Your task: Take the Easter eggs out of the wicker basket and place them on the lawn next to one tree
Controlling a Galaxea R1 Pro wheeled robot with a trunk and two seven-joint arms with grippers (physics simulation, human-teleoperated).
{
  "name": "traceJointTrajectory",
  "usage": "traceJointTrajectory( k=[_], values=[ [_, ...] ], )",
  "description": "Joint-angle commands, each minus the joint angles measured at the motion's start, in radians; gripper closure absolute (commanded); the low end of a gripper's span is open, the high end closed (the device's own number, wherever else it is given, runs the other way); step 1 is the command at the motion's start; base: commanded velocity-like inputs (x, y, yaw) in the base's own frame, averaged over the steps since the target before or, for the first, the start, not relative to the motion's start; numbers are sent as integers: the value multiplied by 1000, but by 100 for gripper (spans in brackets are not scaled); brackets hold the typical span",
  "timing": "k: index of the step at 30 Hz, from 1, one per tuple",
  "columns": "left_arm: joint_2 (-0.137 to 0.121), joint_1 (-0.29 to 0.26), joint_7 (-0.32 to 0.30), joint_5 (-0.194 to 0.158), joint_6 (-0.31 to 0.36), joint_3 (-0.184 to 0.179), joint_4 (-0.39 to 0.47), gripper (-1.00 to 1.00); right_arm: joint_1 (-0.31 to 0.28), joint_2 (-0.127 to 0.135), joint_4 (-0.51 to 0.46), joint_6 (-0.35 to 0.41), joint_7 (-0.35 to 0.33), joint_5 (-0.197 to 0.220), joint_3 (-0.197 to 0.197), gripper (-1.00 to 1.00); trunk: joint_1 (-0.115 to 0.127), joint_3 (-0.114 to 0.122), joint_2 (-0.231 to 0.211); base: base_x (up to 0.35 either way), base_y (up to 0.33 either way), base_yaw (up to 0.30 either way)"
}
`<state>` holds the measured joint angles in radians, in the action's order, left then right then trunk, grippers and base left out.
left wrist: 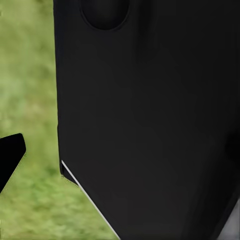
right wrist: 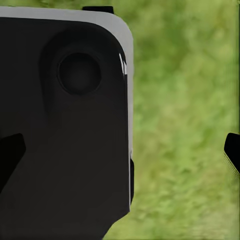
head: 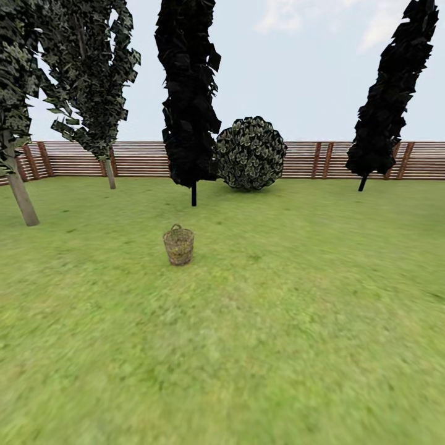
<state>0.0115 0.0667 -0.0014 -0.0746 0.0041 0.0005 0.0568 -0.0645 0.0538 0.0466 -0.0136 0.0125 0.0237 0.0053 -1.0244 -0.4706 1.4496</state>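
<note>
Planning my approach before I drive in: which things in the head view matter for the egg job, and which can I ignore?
For the job:
- wicker basket, eggs inside too small to tell
- lawn
- grey-trunked trees: near, far
- black trees

Ignore:
- round bush
- wooden fence

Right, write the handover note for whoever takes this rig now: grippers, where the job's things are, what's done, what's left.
Grippers: both wrist views look past dark robot bodywork onto grass; the right gripper shows fingertips wide apart with nothing between them, so it is open and empty. The left cannot be judged.
Things: the wicker basket stands upright on the lawn, ahead and well out of reach. Its contents cannot be made out from here. The nearest pale-trunked tree stands to its left; another is by the fence.
Done: nothing visible yet.
Left: drive to the basket, lift out the eggs, lay all three beside one tree.
</note>
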Motion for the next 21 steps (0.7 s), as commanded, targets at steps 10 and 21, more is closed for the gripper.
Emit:
traceJointTrajectory(
  k=[10,21],
  values=[
    [1,1,0,-8,-1,-1,2,-100,-1,0,3,-2,1,2,1,-100,-1,-1,0,331,0,0],
    [1,1,0,-7,-1,-1,1,-100,-1,1,3,0,1,2,1,-100,-1,-1,0,331,0,0]
  ],
)
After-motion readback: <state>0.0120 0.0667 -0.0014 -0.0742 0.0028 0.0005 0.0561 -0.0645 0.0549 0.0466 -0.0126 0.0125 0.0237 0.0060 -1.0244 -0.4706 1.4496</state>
